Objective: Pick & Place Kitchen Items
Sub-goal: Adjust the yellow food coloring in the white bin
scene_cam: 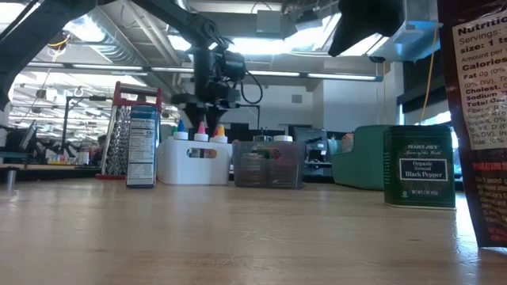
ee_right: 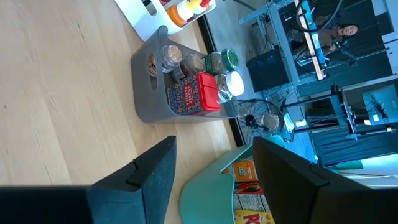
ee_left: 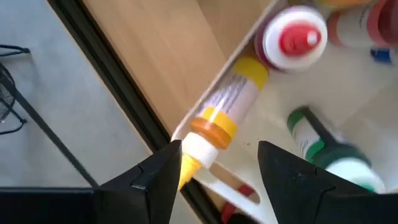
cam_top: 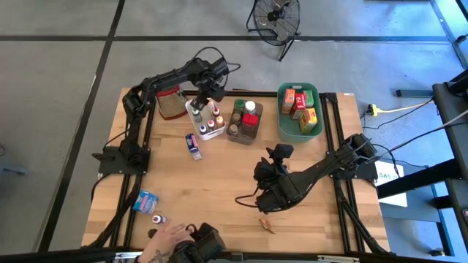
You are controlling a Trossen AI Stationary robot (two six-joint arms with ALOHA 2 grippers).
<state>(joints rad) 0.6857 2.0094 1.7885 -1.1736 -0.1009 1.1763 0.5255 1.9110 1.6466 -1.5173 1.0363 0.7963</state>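
My left gripper hangs open over the white tub at the table's far side, fingers pointing down. Below it a small bottle with an orange and yellow cap lies tilted, leaning on the tub's wall. A red-capped bottle and a green-capped one sit beside it. My right gripper hovers open over the table's middle, with nothing between its fingers. A small box, a blue pack and a tiny bottle lie loose on the table.
A grey tub of jars and a green tub of boxes stand right of the white tub, a grater left of it. A person's hand rests at the near edge. A black pepper tin stands near the low camera.
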